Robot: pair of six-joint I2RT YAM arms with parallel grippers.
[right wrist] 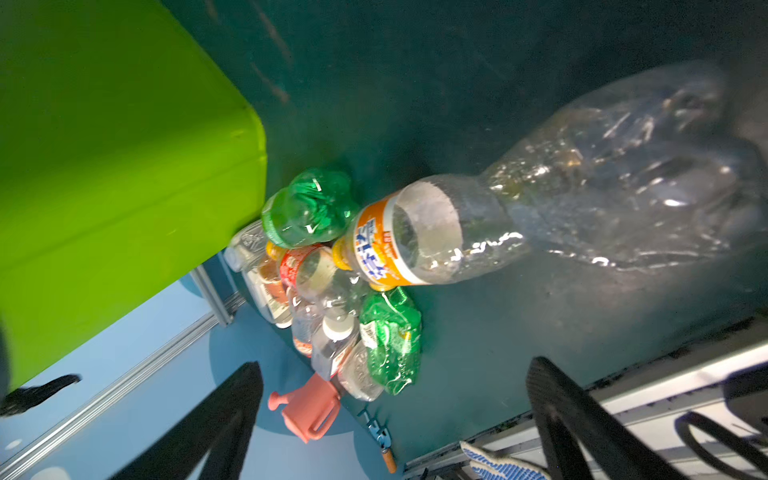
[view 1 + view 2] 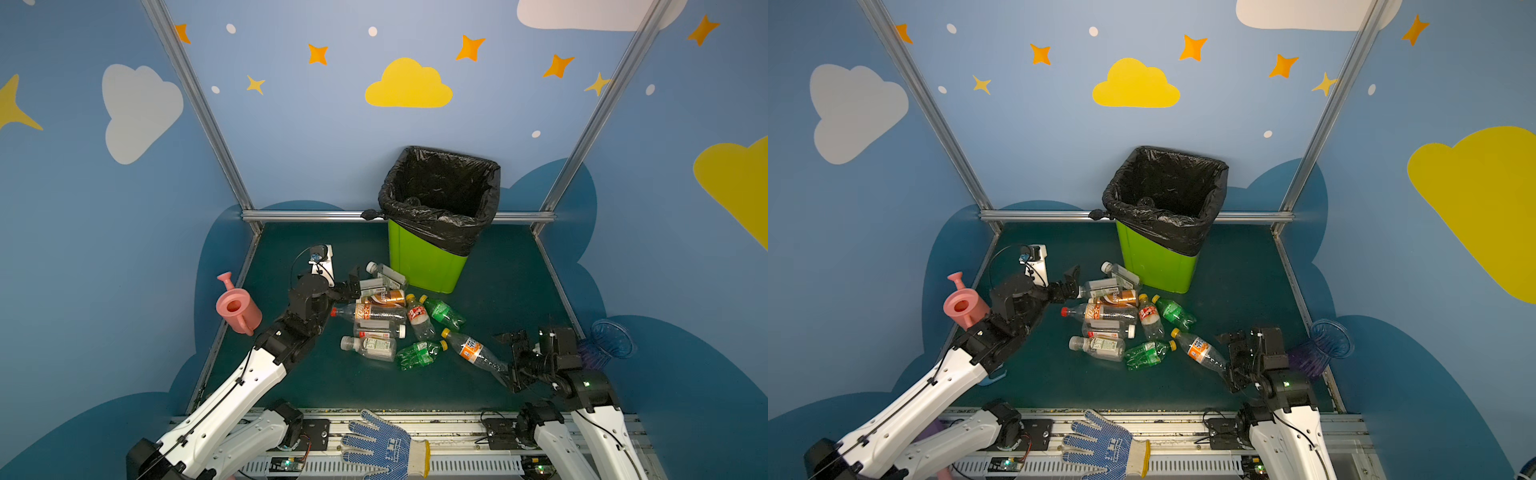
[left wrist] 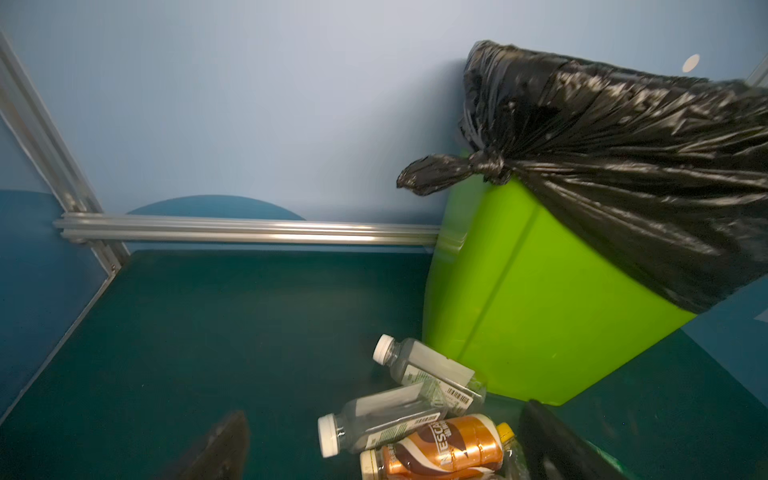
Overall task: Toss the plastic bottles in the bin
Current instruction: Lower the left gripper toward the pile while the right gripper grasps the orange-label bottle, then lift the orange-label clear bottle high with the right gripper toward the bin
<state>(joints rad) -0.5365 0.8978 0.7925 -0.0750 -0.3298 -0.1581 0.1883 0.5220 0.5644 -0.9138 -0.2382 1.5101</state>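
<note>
Bottle w/ orange label [image 2: 471, 348] base-first at mouth of R claw [image 2: 510, 360], long axis twd pile [image 2: 386, 320]; L claw [image 2: 353, 284] farther; both open, empty.

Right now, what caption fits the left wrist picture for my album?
Two clear bottles and an orange-brown bottle lie beside the green bin.

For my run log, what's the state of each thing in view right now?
Plastic bottles: lying on the table, some crushed.
Left tool: open, empty, at the pile's edge.
Right tool: open, empty, beside the orange-label bottle.
Bin: upright, bag-lined, top open.
Watering can: upright.
Glove: lying flat.
</note>
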